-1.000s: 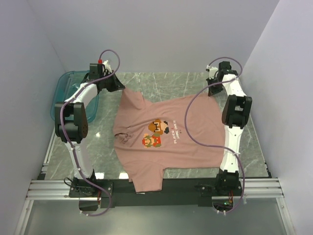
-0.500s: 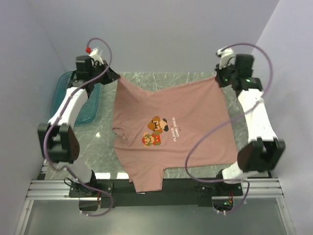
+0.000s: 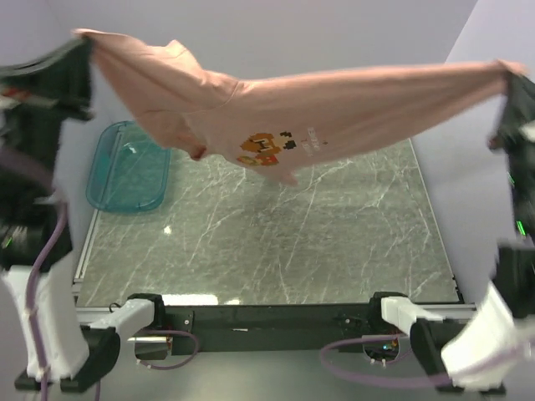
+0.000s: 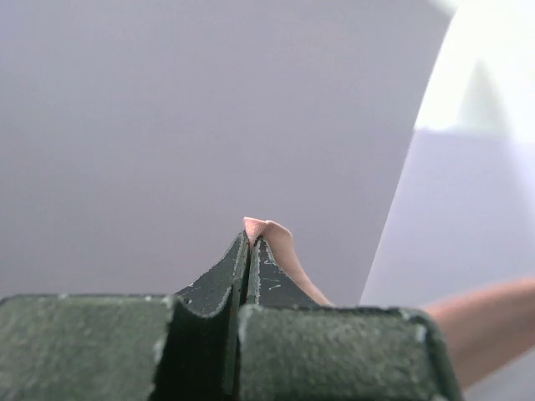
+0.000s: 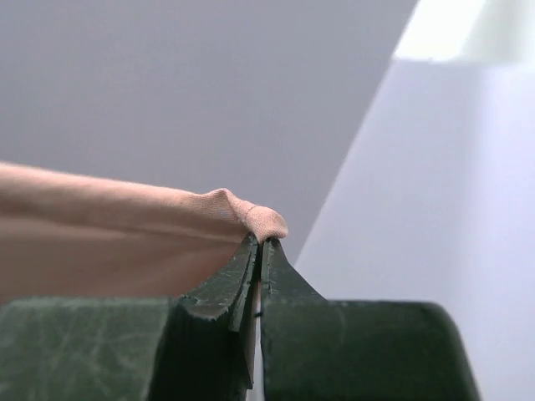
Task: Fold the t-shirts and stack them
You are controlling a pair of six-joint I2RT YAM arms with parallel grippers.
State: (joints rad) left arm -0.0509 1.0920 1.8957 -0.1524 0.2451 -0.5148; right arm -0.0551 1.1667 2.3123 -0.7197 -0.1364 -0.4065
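The salmon-pink t-shirt (image 3: 334, 104) hangs stretched in the air, high over the table, its pixel-art print (image 3: 263, 149) facing the camera. My left gripper (image 3: 82, 42) is shut on its left corner at the upper left. My right gripper (image 3: 512, 75) is shut on its right corner at the far right edge. In the left wrist view the shut left gripper (image 4: 249, 242) pinches a small fold of the pink t-shirt (image 4: 280, 242). Seen from the right wrist, the right gripper (image 5: 261, 244) is shut on a bunched edge of the t-shirt (image 5: 125, 225).
A teal translucent bin (image 3: 127, 167) lies at the table's left edge. The marble tabletop (image 3: 276, 234) lies below the hanging cloth. White walls close in behind and on both sides. Both arm bases (image 3: 138, 322) sit at the near edge.
Both arms have swung up and toward the camera, lifting the t-shirt off the table. It lay flat a second ago and now hangs stretched between the two grippers.
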